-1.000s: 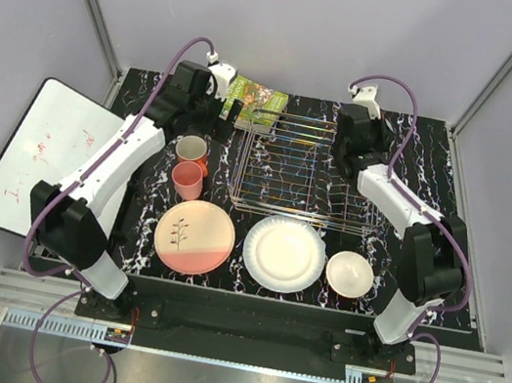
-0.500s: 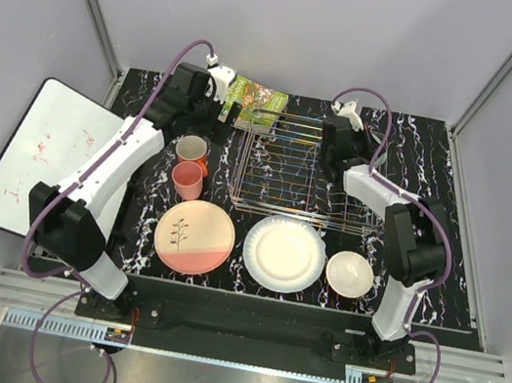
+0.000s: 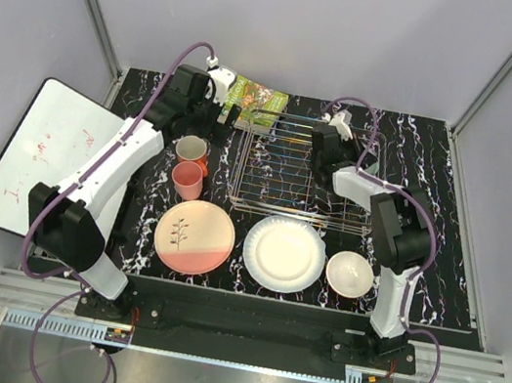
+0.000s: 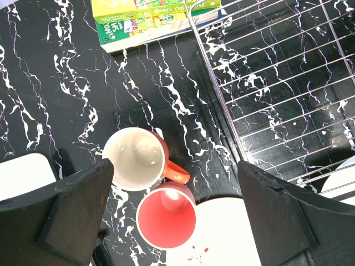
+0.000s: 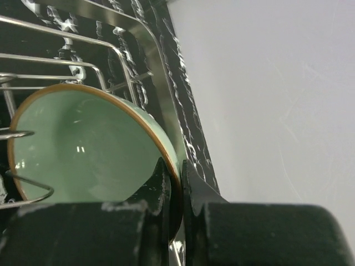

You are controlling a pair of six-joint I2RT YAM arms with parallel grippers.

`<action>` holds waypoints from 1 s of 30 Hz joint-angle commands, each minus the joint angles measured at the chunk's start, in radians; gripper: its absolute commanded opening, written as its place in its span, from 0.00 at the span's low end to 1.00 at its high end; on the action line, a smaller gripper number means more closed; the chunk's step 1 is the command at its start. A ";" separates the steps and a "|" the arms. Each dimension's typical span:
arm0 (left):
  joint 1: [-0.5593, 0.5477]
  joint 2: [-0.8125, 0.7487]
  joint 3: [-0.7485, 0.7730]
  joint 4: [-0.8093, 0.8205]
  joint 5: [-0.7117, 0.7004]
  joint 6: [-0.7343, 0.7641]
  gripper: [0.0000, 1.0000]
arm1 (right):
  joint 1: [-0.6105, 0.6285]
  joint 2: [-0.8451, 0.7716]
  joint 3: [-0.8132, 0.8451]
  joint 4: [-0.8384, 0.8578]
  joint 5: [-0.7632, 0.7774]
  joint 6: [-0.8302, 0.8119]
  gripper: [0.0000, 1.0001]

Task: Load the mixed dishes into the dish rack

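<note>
My right gripper [image 5: 178, 176] is shut on the rim of the pale green bowl [image 5: 83, 149], which is among the wires of the dish rack [image 5: 113, 52]. In the top view the right gripper [image 3: 325, 154] is over the back of the rack [image 3: 278, 181], and the bowl is hidden under it. My left gripper [image 4: 175, 166] is open and empty, high above two cups: a handled orange one with a cream inside [image 4: 136, 158] and a salmon-pink one [image 4: 166, 221]. The sprig plate [image 3: 194, 236], the white plate [image 3: 284, 254] and the small cream bowl [image 3: 350, 274] lie in front of the rack.
A green book [image 3: 257, 102] lies behind the rack's left corner and also shows in the left wrist view [image 4: 150, 16]. A white board with red scribbles [image 3: 39, 153] lies off the table's left edge. Grey walls stand close behind and at the sides.
My right gripper has moved down with the bowl, over the rack's back right part. The left arm has barely moved.
</note>
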 commanded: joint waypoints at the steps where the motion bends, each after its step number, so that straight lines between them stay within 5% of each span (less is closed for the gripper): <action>1: 0.004 -0.050 0.001 0.029 -0.020 0.031 0.99 | 0.026 0.022 0.068 -0.003 0.048 0.076 0.10; 5: 0.006 -0.050 -0.004 0.032 -0.022 0.035 0.99 | 0.032 0.002 0.062 -0.016 0.065 0.112 0.43; 9: 0.006 -0.043 0.001 0.034 -0.006 0.024 0.99 | 0.044 -0.065 0.067 -0.090 0.078 0.214 0.65; 11: 0.006 -0.040 0.005 0.034 -0.006 0.024 0.99 | 0.057 -0.111 0.088 -0.267 0.065 0.309 0.71; 14: 0.006 -0.038 0.008 0.034 -0.003 0.027 0.99 | 0.061 -0.228 0.129 -0.668 -0.015 0.745 0.80; 18: 0.007 -0.033 0.010 0.034 -0.009 0.035 0.99 | 0.061 -0.456 0.069 -0.975 -0.203 1.050 0.78; 25: 0.009 -0.030 0.001 0.034 -0.019 0.043 0.99 | 0.060 -1.046 -0.347 -1.029 -0.772 1.267 0.75; 30: 0.010 -0.030 -0.009 0.039 -0.016 0.037 0.99 | 0.060 -1.129 -0.409 -1.215 -0.983 1.317 0.71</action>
